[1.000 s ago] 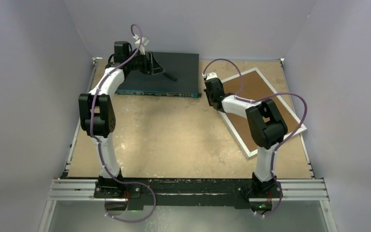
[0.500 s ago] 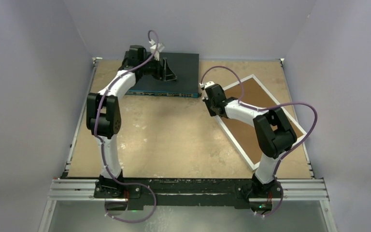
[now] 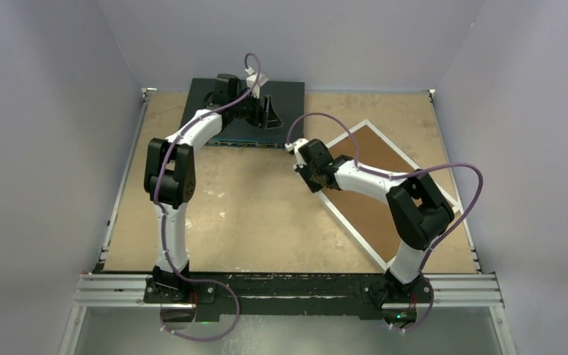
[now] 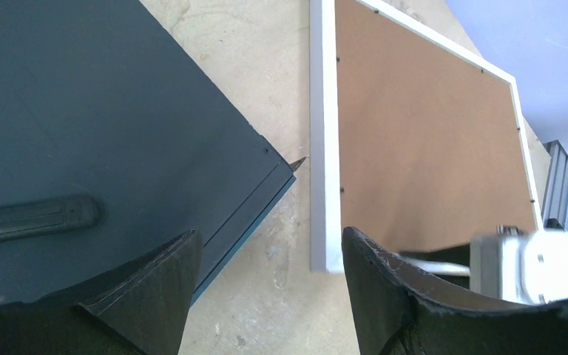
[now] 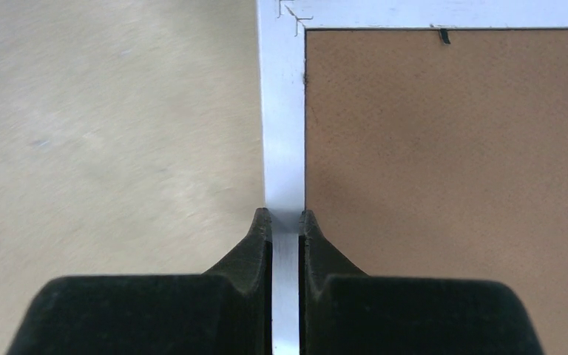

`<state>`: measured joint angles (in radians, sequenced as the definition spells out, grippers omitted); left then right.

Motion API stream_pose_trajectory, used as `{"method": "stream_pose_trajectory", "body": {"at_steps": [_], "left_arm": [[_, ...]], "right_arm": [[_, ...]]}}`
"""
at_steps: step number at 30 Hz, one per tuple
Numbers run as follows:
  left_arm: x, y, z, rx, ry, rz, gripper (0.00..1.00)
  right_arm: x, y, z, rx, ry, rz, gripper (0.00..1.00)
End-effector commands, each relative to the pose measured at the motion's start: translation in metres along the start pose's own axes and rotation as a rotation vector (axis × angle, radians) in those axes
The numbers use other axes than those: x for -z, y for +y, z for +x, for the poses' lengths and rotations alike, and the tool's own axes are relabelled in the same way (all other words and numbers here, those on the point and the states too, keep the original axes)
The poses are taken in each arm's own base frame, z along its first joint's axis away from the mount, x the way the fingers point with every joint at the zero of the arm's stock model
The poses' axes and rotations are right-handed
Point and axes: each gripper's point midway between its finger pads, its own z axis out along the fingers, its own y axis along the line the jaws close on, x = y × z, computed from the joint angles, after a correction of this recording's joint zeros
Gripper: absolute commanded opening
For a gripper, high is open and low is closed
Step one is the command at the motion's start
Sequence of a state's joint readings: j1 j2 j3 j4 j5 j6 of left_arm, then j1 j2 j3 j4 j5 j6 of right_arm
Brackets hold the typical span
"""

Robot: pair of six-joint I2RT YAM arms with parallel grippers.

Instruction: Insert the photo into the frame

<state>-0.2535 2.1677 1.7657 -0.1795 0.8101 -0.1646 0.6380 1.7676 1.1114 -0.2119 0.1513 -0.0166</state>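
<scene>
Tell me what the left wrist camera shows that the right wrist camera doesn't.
Only the left wrist view shows the dark switch box, a black handle-like bar lying on it, and the left gripper, open and holding nothing. Only the right wrist view shows the right gripper pinched on the white border of the frame. Both views show that frame lying back side up, its brown backing board, and the tan table.

The frame [image 5: 282, 111] has a smooth, satin white border, its backing board [image 5: 444, 163] is matt brown fibreboard, the table [image 5: 103, 133] is pale, mottled pressed wood, and the switch box [image 4: 81, 96] looks like matt dark painted metal.
</scene>
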Motion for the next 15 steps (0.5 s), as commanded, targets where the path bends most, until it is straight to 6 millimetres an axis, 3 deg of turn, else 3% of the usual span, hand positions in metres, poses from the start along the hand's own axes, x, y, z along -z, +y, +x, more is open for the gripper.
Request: {"method": "stream_pose_trajectory", "body": {"at_steps": [1, 4, 6, 8, 12, 14, 15], "left_arm": [[0.01, -0.001, -0.021, -0.061, -0.051, -0.018, 0.68], [0.012, -0.002, -0.018, -0.066, -0.045, -0.019, 0.68], [0.012, -0.004, -0.014, -0.067, -0.033, -0.009, 0.68], [0.012, -0.007, -0.005, -0.065, -0.014, 0.003, 0.67], [0.012, -0.017, 0.021, -0.068, 0.04, 0.044, 0.64], [0.012, -0.026, 0.035, -0.076, 0.065, 0.071, 0.62], [0.012, -0.032, 0.041, -0.079, 0.08, 0.087, 0.61]], "right_arm": [[0.013, 0.067, 0.03, 0.107, 0.108, -0.229, 0.03], [0.02, 0.071, 0.033, 0.097, 0.129, -0.231, 0.28], [0.03, 0.062, 0.021, 0.017, 0.084, -0.179, 0.61], [0.048, 0.041, -0.003, -0.058, -0.002, -0.113, 0.8], [0.093, -0.035, -0.046, -0.386, -0.207, 0.068, 0.98], [0.114, -0.082, -0.043, -0.608, -0.277, 0.196, 0.99], [0.124, -0.109, -0.029, -0.75, -0.278, 0.292, 0.99]]}}
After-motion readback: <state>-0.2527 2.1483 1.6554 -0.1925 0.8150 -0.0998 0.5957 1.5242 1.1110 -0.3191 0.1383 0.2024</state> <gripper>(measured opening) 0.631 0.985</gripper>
